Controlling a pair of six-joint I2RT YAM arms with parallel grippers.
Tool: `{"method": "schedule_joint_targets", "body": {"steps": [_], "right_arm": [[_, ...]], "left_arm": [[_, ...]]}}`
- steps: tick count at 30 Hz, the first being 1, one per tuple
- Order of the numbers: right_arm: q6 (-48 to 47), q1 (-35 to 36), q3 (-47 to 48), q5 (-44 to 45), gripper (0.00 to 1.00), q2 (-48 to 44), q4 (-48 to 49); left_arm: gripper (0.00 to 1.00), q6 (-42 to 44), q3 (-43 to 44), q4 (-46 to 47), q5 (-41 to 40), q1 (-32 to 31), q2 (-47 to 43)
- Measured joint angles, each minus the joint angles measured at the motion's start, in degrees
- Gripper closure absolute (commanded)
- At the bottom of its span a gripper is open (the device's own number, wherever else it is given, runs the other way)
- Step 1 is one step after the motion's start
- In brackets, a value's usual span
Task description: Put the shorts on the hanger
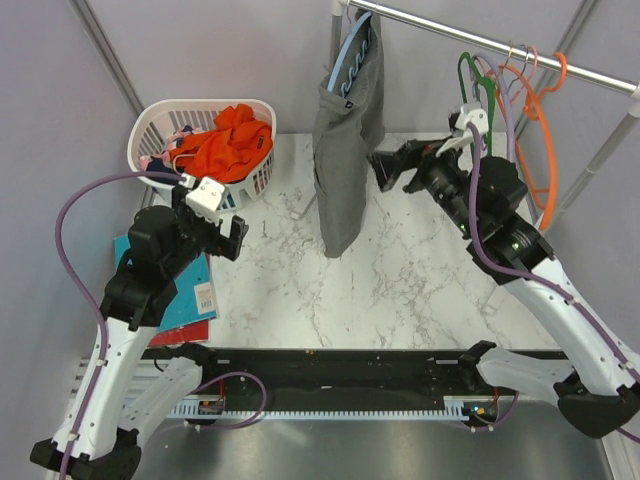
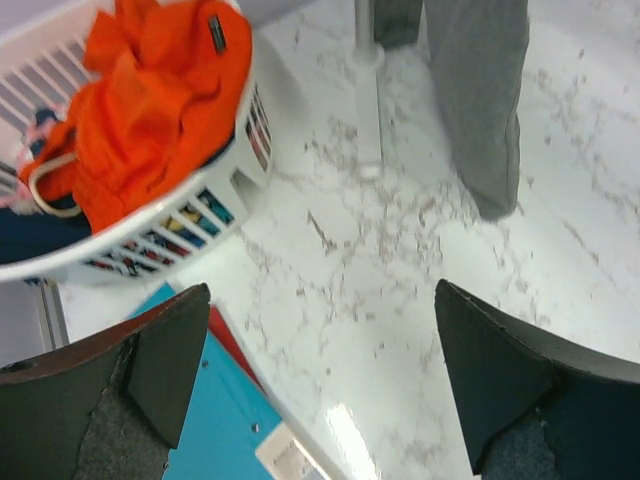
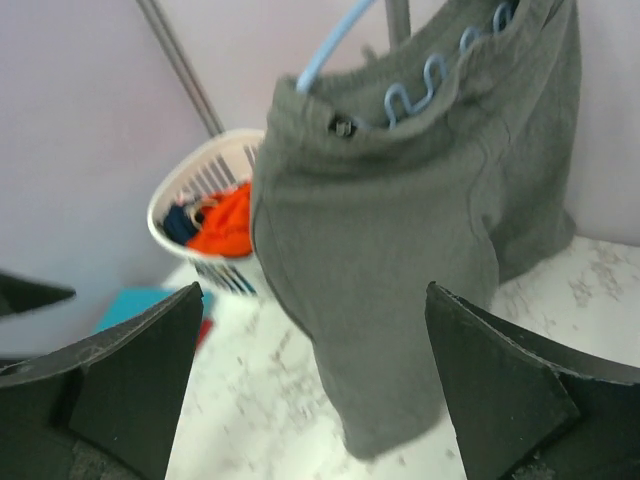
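"Top external view shows the dark grey soft fabric shorts [image 1: 345,150] hanging, yes? Where exactly?"

"Yes. They are hooked on the thin light-blue plastic hanger [image 1: 352,50], and the hanger is up at the metal rail [image 1: 480,38]. So the legs fall freely toward the white marble-pattern table [image 1: 420,290]. In my right wrist view the wavy lower bar looks out above the waistband. I think the waistband is hooked around the hanger's ends, and this is why it does not slide down."

"And your grippers?"

"My right gripper [image 1: 388,170] is spread fully wide with nothing between the fingers. It is just beside the shorts and points at them. My left gripper [image 1: 232,232] is also wide apart and empty. It is well apart from the shorts, near the white plastic laundry basket [image 1: 160,115] that holds the bright orange garment [image 1: 225,140]."

"Why does neither one hold anything?"

"I judge that the hanger carries the whole weight, so no grip is needed and the task looks about finished. One worry: the waistband sits slanted on the hanger, so a bump from my fingers could pull it off."
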Motion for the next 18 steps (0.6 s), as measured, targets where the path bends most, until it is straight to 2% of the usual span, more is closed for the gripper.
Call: {"method": "schedule_joint_targets", "body": {"steps": [6, 10, 18], "right_arm": [[-8.20, 0.00, -9.40, -8.83, 0.02, -8.37, -9.97], [-15.69, 0.02, -14.78, -13.51, 0.02, -11.13, -16.90], [-25.27, 0.02, -24.50, -14.47, 0.02, -15.43, -23.10]], "left_arm": [[0.01, 1.27, -0.59, -11.41, -0.55, 2.10, 0.85], [0.01, 1.38, -3.78, -15.76, -4.44, 3.21, 0.48], [0.01, 1.44, -7.04, -18.82, -7.34, 5.64, -1.42]]}}
